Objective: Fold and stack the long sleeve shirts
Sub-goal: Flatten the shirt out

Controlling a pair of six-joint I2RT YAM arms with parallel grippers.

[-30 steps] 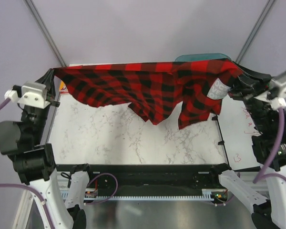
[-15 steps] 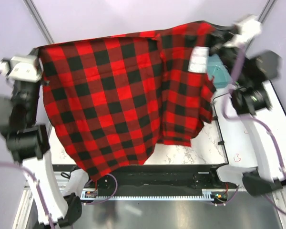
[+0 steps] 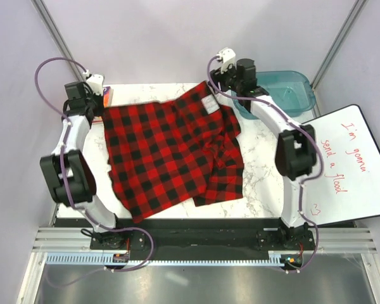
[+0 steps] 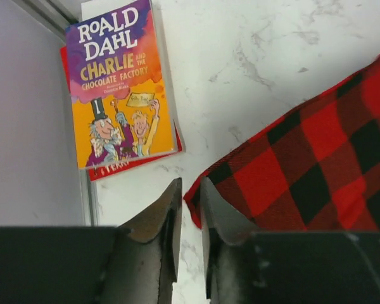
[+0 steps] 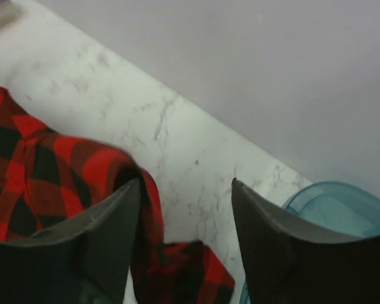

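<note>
Beside the shirt (image 4: 304, 158), left wrist alone reads book (image 4: 117, 88)

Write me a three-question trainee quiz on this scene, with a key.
1. True or false: the book lies on top of the shirt.
2. The right end effector is: A) open above the shirt's edge; B) shut on the shirt; C) shut on the bin.
3. Fill in: the bin sits at the far ____ corner of the table.

Key: 1 false, the book lies on the table beside the shirt's corner, apart from it; 2 A; 3 right.
</note>
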